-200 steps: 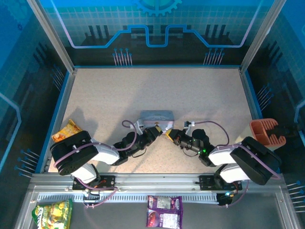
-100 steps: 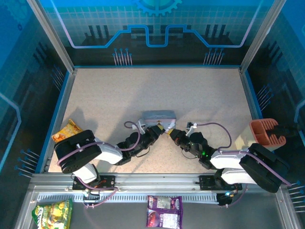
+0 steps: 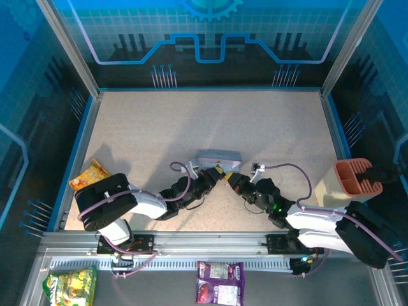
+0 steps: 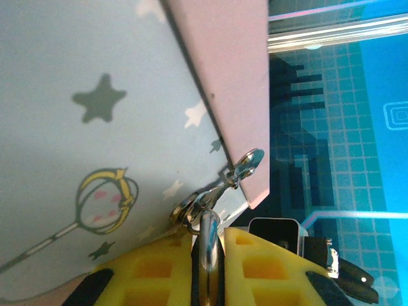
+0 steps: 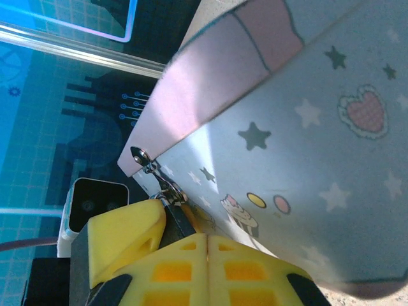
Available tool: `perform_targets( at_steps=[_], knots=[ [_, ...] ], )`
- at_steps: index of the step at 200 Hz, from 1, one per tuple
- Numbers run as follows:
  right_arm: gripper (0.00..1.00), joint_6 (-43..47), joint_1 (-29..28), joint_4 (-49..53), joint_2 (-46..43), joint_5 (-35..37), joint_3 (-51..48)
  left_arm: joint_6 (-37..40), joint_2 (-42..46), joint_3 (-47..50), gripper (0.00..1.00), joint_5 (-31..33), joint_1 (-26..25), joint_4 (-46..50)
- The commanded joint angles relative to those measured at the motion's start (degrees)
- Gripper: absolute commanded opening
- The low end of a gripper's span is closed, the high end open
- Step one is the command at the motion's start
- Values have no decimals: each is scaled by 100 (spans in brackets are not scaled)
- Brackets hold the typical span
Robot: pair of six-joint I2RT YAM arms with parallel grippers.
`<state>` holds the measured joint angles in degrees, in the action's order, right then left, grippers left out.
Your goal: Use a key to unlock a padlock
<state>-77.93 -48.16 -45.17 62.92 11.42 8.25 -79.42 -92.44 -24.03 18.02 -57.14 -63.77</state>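
Observation:
The padlock (image 4: 208, 255) hangs by its silvery shackle from the ring latch (image 4: 191, 209) of a pale blue cartoon tin (image 4: 95, 95). My left gripper (image 4: 207, 237) is shut on the padlock, its yellow fingers (image 4: 150, 268) squeezing the shackle. In the right wrist view the padlock's dark body (image 5: 177, 223) sits beside the left gripper's yellow finger (image 5: 124, 236). My right gripper (image 5: 207, 237) is shut tight just right of it, pads pressed flat together. The key is hidden. From above, the left gripper (image 3: 212, 176) and right gripper (image 3: 231, 180) meet at the tin's (image 3: 218, 157) front edge.
The tin's pink lid (image 4: 229, 64) slopes above the latch. An orange-brown holder (image 3: 354, 178) stands at the table's right edge. A snack packet (image 3: 89, 173) lies at the left edge; two more packets (image 3: 218, 282) (image 3: 70, 287) lie below the arm bases.
The tin and both grippers have shifted a little to the right together. The right arm has stretched out lower. Both grippers stayed shut.

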Motion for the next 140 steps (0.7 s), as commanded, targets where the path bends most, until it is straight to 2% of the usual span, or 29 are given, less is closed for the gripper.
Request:
perform_targets(
  at_steps=[1,14,39,52,71,91,120,140],
  knots=[
    [0,197,-86,-167,-137,-436,326,-1,103,-357,0,-791,-287,-676],
    [0,295,-47,-68,-169,-524,308,51,172,-371,0,-785,-280,-500],
    [35,789,255,716,-448,-837,346,272,595,-403,0,-658,-248,636],
    [43,1353,427,1504,-679,-1054,508,346,804,-388,0,-554,-207,1139],
    [45,2342,551,2556,-1093,-1096,707,340,1001,-348,0,-570,-64,1673],
    [44,3430,557,3172,-1638,-1033,731,284,1162,-391,0,-615,62,2301],
    [44,5088,426,3608,-2215,-1005,697,422,1370,-532,0,-692,189,2975],
    [42,6055,66,3666,-2382,-658,620,477,1516,-597,0,-709,262,3374]
  ],
)
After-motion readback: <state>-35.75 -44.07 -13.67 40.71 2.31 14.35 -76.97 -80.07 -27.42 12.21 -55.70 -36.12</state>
